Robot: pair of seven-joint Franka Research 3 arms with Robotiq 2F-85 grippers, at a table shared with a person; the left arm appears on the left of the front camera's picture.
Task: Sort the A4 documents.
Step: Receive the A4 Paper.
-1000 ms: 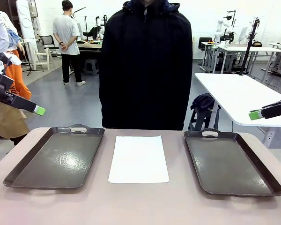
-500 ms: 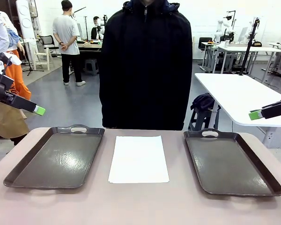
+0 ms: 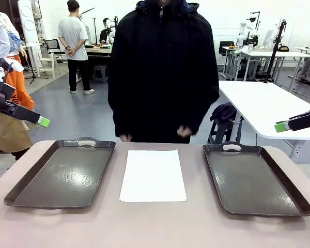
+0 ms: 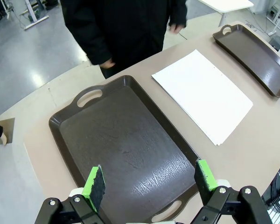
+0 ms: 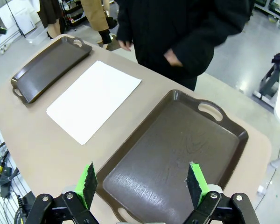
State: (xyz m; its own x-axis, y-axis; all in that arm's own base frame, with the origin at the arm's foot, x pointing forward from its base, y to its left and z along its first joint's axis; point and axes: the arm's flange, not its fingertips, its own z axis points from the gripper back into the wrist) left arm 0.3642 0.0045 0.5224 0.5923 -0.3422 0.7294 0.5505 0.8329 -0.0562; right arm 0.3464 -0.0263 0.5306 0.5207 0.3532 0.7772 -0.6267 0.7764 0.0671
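— Grippers?
— Left gripper and right gripper both gape wide and empty, raised out to either side of the A4 documents
— And the documents?
— Flat on the table, left tray and right tray flanking them

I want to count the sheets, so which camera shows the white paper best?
The left wrist view: the A4 documents lie whole and largest there, with layered edges at one corner. The right wrist view shows them whole too, slightly smaller; the front view, foreshortened.
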